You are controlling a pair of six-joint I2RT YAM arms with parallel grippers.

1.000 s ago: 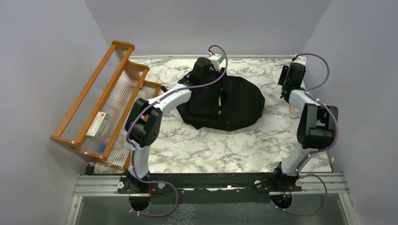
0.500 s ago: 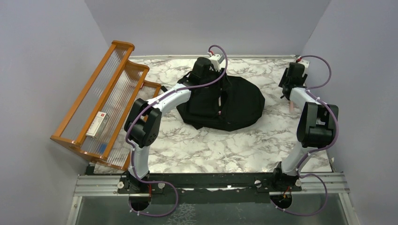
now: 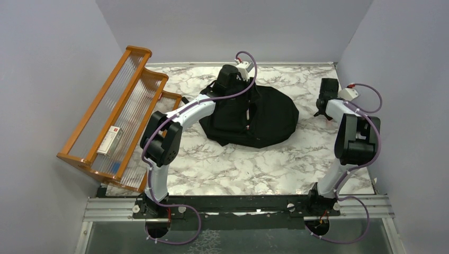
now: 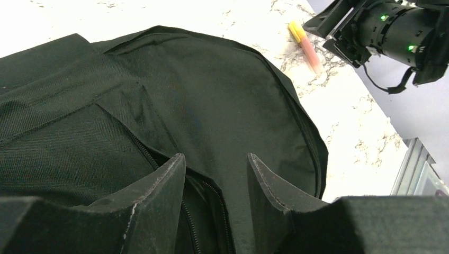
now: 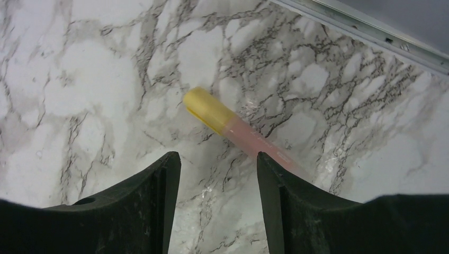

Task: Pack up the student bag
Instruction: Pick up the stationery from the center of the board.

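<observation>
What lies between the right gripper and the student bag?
Bare marble table and, close to the right gripper, a yellow-capped pink marker; the left wrist view shows it.

Black student bag [image 3: 275, 114] lies on marble table [image 3: 222, 164].

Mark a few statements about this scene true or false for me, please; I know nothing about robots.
1. The black backpack lies on the marble table. True.
2. The right gripper holds the pink marker. False: the marker, with its yellow cap, lies untouched on the table in front of the open jaws.
3. The left gripper is over the backpack near its zip, jaws apart. True.
4. The wooden rack at the left is empty. False: a small box sits in it.
</observation>
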